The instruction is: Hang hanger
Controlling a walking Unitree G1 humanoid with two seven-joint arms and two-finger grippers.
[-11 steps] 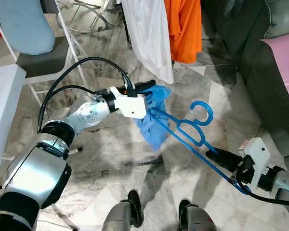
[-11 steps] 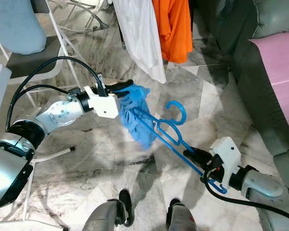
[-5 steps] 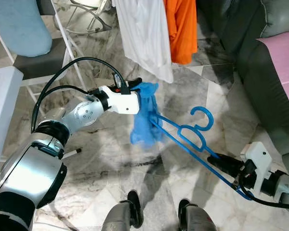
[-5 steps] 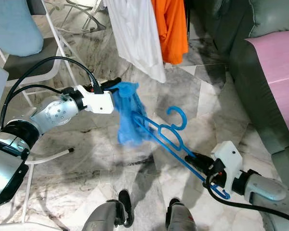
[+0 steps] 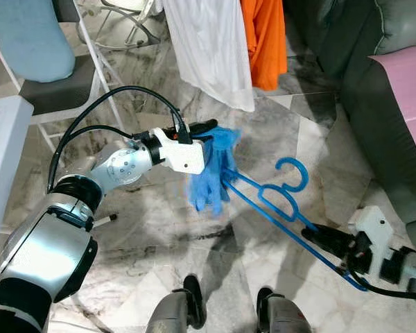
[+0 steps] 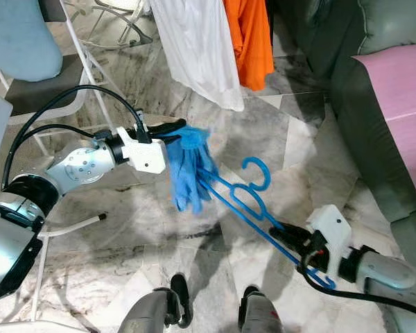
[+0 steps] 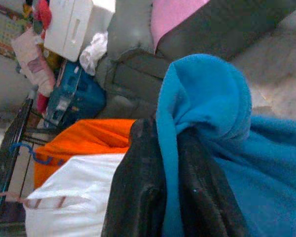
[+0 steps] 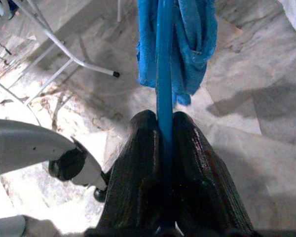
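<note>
A blue plastic hanger (image 5: 274, 201) slants above the marble floor, its hook (image 5: 293, 172) pointing up. My right gripper (image 5: 326, 241) at the lower right is shut on the hanger's sloping arm. A blue cloth garment (image 5: 211, 173) hangs bunched over the hanger's far end. My left gripper (image 5: 209, 128) is shut on the top of that garment (image 7: 202, 103), its black fingers (image 7: 138, 187) pinching a fold of fabric.
A white shirt (image 5: 211, 48) and an orange shirt (image 5: 263, 38) hang on a rack at the top. A grey sofa (image 5: 381, 104) with a pink cover stands at the right. A chair with a blue cushion (image 5: 28, 35) and white metal legs (image 5: 100, 59) are at the left.
The left gripper has shifted slightly right and down with the garment, which now hangs more bunched. The right gripper and the hanger have dropped a little lower.
</note>
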